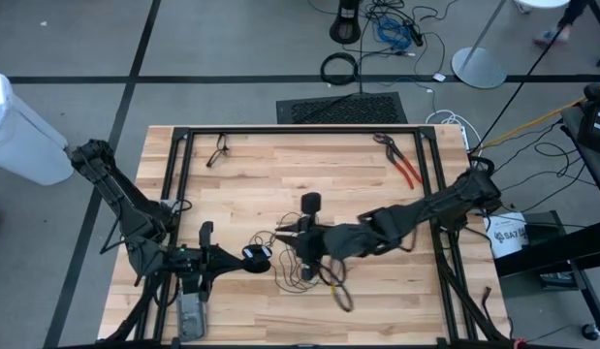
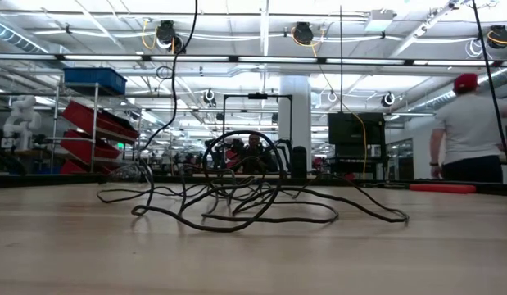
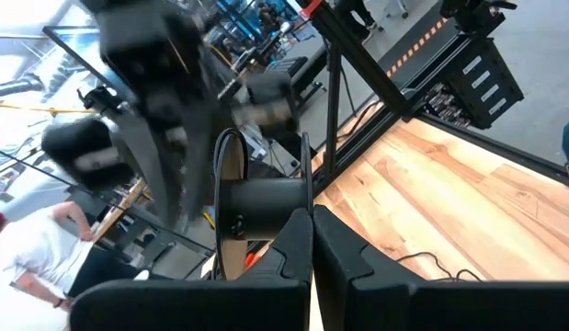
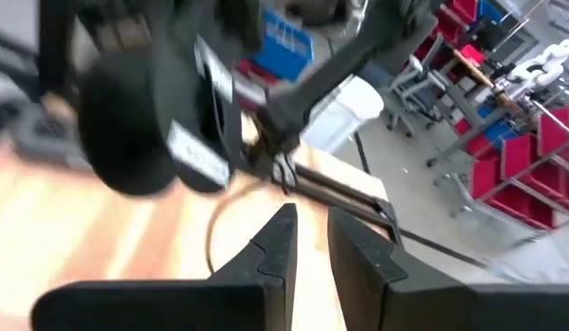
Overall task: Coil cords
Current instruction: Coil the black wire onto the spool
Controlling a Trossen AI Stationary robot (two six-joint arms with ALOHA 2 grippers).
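1. The thin, flexible black cord [image 1: 298,260] is lying in loose tangled loops near the middle of the pale wooden plank table [image 1: 280,165], and in the low view the cord [image 2: 237,192] is sprawling flat with one loop standing upright.
2. The right gripper [image 1: 301,231] is hovering right over that tangle; its dark fingers [image 4: 282,241] are standing a narrow gap apart, and whether a strand is pinched there cannot be told.
3. The left gripper [image 1: 270,254] is sitting just beside the tangle's left edge with its fingers [image 3: 293,244] pressed together; a black reel-like shape is showing right ahead of them, but a hold on it cannot be confirmed.
4. Risk, as a judgement: the two grippers are working very near each other, so a collision is looking possible if both close in.
5. Another risk: the springy cord is likely knotting tighter or slipping from smooth fingers if one strand gets pulled.
6. Materials: the cord is looking rubbery, round and limp; the table is matte, grained, banded wood; a black metal frame [image 1: 280,130] is bordering it.
7. Red-handled metal pliers [image 1: 404,165] are lying well apart, near the far right corner.
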